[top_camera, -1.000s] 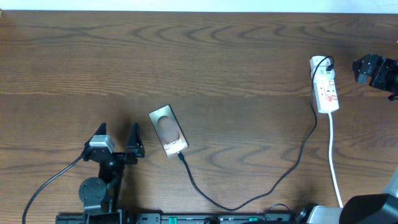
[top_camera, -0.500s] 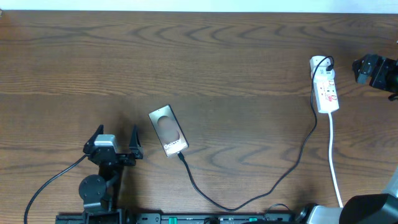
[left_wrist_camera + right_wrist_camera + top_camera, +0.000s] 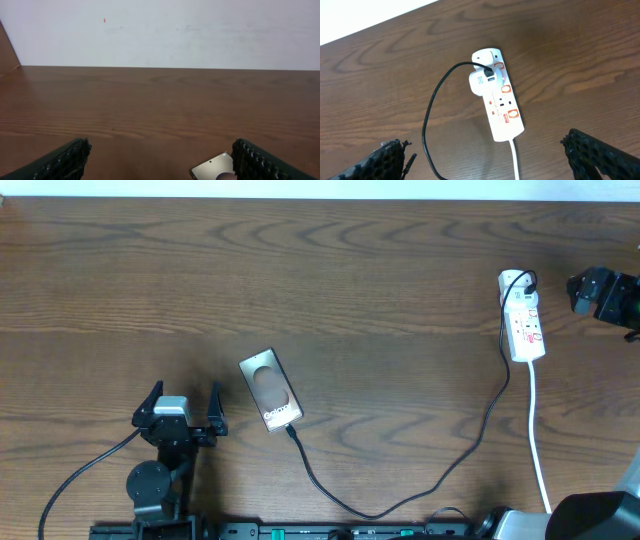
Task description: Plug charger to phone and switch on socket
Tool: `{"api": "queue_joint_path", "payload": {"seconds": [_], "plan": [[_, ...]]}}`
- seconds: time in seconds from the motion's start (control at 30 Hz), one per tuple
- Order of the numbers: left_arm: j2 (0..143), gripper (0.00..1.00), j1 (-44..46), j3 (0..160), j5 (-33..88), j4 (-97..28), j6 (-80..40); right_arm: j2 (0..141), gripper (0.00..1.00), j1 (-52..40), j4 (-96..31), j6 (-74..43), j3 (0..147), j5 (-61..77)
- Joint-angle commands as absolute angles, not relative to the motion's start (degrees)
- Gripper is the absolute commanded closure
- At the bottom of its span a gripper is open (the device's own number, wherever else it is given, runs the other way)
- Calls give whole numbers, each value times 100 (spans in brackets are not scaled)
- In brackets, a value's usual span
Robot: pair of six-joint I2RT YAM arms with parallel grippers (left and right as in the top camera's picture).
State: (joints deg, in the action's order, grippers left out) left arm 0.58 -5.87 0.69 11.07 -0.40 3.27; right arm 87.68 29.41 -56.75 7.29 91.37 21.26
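phone lies flat on the desk, long axis slightly tilted, lettering end toward the robot, charger tip touching it. left gripper sits just left of the phone, spread wide apart. right gripper is far right of the phone by the socket, apart too.

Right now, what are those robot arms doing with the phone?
Two robot arms are doing nothing with the phone, and neither holds anything. The phone lies flat on the table. The charger, a thin black cable, runs from the socket to the phone's near end, where its tip looks plugged in. The left gripper sits open beside the phone, apart from it. The right gripper is open near the socket, not touching it. I cannot tell if the switch is on.
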Motion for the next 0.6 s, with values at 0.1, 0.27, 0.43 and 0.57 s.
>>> {"api": "queue_joint_path", "payload": {"seconds": [0.1,0.27,0.43,0.57], "plan": [[8,8,-609,23,1114,-342,392,8733,1,2932,-5682,668,9181,2198],[8,8,-604,23,1133,-340,215,8733,1,2932,-5682,668,9181,2198],[8,8,-373,23,1131,-338,143,8733,1,2932,-5682,668,9181,2198],[8,8,-110,23,1131,-338,143,8733,1,2932,-5682,668,9181,2198]]}}
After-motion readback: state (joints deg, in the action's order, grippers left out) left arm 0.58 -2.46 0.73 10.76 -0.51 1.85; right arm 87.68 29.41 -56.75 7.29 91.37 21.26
